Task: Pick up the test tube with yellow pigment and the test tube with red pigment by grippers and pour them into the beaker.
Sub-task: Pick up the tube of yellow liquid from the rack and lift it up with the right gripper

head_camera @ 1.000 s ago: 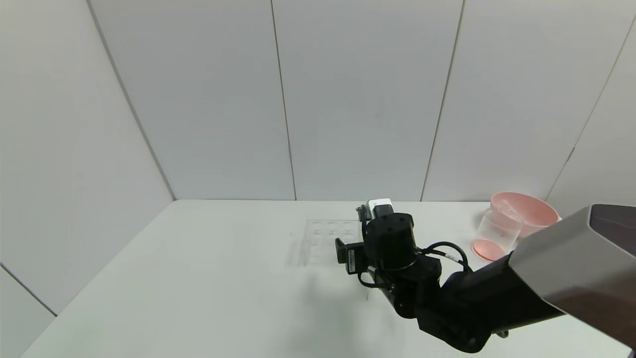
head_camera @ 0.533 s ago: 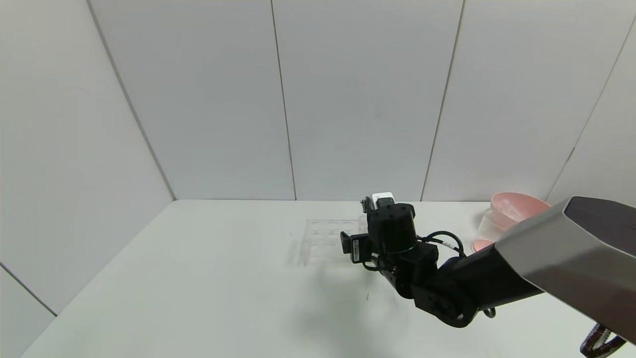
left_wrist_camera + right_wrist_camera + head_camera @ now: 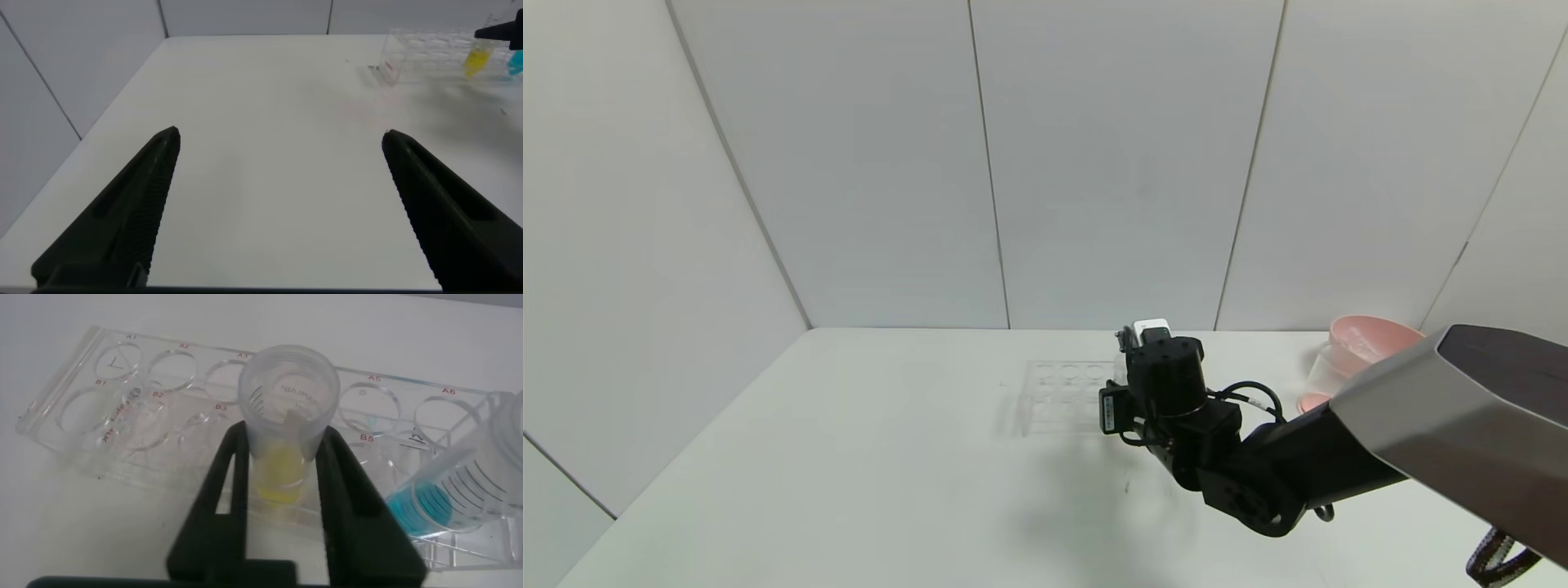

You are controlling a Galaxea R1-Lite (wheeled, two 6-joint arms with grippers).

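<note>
The test tube with yellow pigment (image 3: 284,416) stands upright in the clear tube rack (image 3: 106,392). My right gripper (image 3: 282,437) is shut on it, one black finger pressed against each side. In the head view only the right wrist (image 3: 1164,380) shows, over the rack's (image 3: 1058,396) right end. The left wrist view shows the yellow tube (image 3: 476,61) far off. The test tube with red pigment is out of view. The beaker (image 3: 1325,369) stands at the back right, partly hidden by my right arm. My left gripper (image 3: 278,139) is open and empty above bare table.
A tube with blue liquid (image 3: 441,498) leans in the rack right beside the yellow one. A pink bowl (image 3: 1372,336) stands behind the beaker. A little pink liquid (image 3: 1311,402) lies in the beaker's bottom. The white table (image 3: 849,457) spreads to the left.
My right arm has reached farther back over the rack's right end, and its forearm now covers more of the beaker and bowl. The rack has not moved.
</note>
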